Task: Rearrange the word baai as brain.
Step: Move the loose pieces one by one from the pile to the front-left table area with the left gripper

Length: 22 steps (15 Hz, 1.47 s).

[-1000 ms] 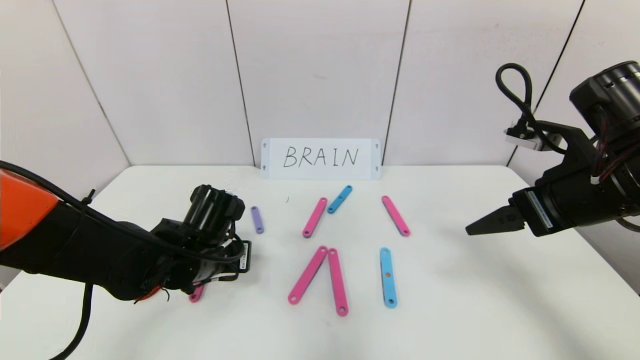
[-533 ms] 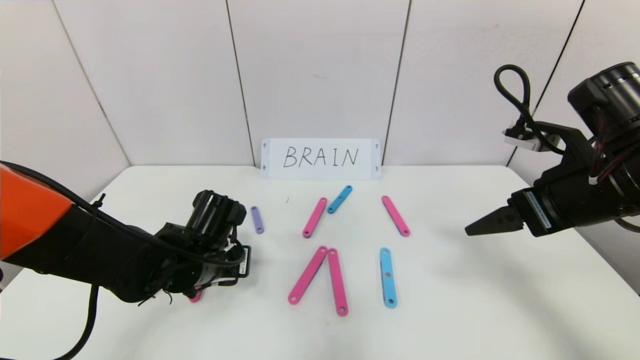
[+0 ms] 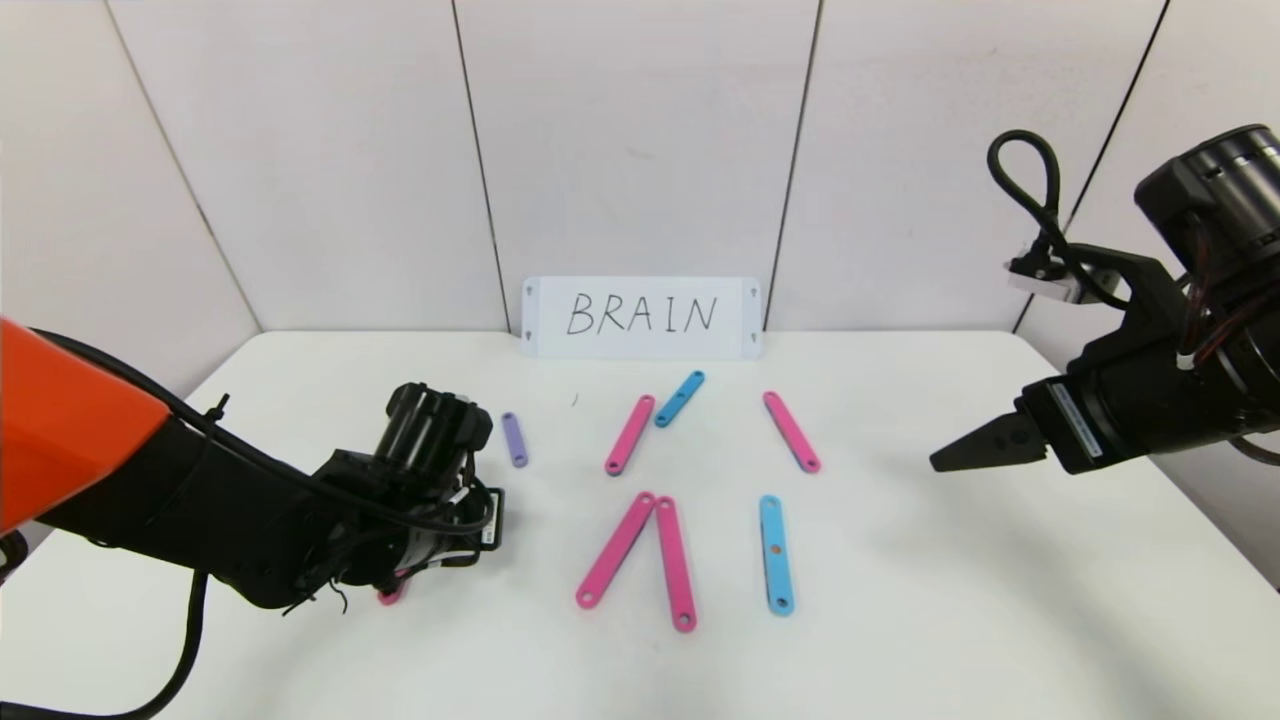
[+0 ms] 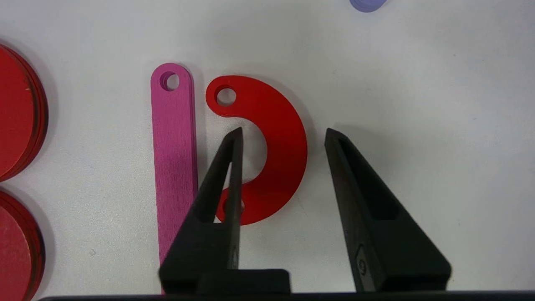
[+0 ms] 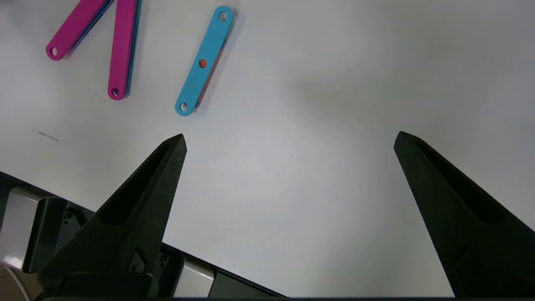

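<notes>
My left gripper point(image 4: 283, 136) is open, low over the table's left front. Its jaws straddle the outer arc of a red C-shaped curve point(image 4: 284, 146) that lies next to a long pink strip point(image 4: 173, 159). In the head view only that pink strip's end point(image 3: 390, 595) shows under the left arm. Two long pink strips point(image 3: 640, 550) form a narrow wedge at centre front, with a blue strip point(image 3: 775, 553) to their right. Farther back lie a purple strip point(image 3: 514, 439), a pink strip point(image 3: 630, 434), a short blue strip point(image 3: 680, 398) and another pink strip point(image 3: 791, 431). My right gripper point(image 3: 940, 460) hovers open at the right, empty.
A white card point(image 3: 641, 316) with BRAIN handwritten stands against the back wall. Two more red curved pieces point(image 4: 16, 138) lie beside the long pink strip in the left wrist view. The table's front edge point(image 5: 234, 278) shows in the right wrist view.
My left arm has shifted slightly forward and lower over the pink strip. The right arm and the strips on the table have not moved.
</notes>
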{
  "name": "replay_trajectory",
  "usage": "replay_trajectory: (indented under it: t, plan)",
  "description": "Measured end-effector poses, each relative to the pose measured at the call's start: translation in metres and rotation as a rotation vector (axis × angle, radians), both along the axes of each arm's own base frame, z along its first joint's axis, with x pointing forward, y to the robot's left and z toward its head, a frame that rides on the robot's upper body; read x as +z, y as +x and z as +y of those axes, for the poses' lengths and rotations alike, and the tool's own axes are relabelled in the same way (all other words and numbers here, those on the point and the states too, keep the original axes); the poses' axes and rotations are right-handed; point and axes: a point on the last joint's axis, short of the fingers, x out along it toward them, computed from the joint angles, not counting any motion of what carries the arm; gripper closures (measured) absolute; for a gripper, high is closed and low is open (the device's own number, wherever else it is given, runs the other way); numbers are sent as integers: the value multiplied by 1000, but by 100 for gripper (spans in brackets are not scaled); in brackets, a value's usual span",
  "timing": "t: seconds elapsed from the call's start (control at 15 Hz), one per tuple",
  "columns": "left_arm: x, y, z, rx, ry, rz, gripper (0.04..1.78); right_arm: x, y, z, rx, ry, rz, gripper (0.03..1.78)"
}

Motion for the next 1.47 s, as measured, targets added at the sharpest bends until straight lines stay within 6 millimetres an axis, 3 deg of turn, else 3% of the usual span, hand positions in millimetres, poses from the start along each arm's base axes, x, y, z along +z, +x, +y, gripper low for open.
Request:
replay_trajectory:
  t: [0.27, 0.47, 0.87, 1.47]
  plan:
    - [0, 0, 1, 0, 4, -1, 39, -1, 0, 0, 1, -2, 5, 7]
    - [7, 1, -1, -24, 11, -25, 13, -2, 0, 2, 9, -3, 8, 7]
    - [29, -4, -19, -86, -16, -92, 8, -5, -1, 5, -3, -43, 8, 7]
    - [16, -9, 13, 7, 2, -44, 8, -4, -1, 5, -1, -44, 5, 7]
